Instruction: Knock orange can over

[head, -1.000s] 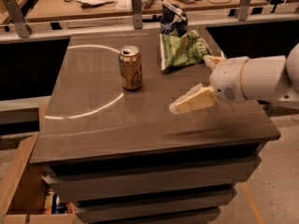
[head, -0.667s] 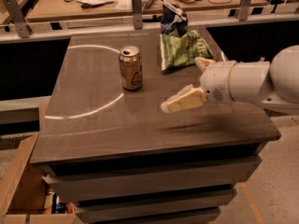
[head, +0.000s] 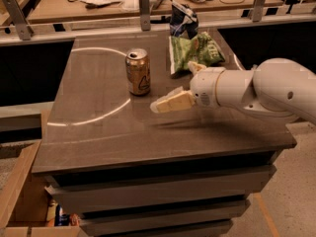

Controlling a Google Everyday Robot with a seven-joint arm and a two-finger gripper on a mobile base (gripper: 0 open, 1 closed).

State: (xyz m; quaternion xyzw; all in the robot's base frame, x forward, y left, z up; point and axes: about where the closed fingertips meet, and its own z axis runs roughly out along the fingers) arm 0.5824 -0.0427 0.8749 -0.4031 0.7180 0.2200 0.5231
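Note:
The orange can [head: 138,72] stands upright on the dark table [head: 98,132], left of centre, with a silver top rim and a dark triangular mark on its side. My gripper [head: 173,86] hovers just right of the can, low over the table, on the white arm [head: 256,90] that reaches in from the right. Its two cream fingers are spread apart and hold nothing. The near fingertip [head: 159,106] points toward the can's base with a small gap between them.
A green chip bag [head: 195,53] lies behind the gripper, and a dark blue snack bag [head: 183,21] stands at the table's back edge. A rail and a cluttered bench run behind. An open cardboard box [head: 22,201] sits on the floor at lower left.
The gripper and arm have moved left across the table, closing most of the gap to the can. The can and bags have not moved.

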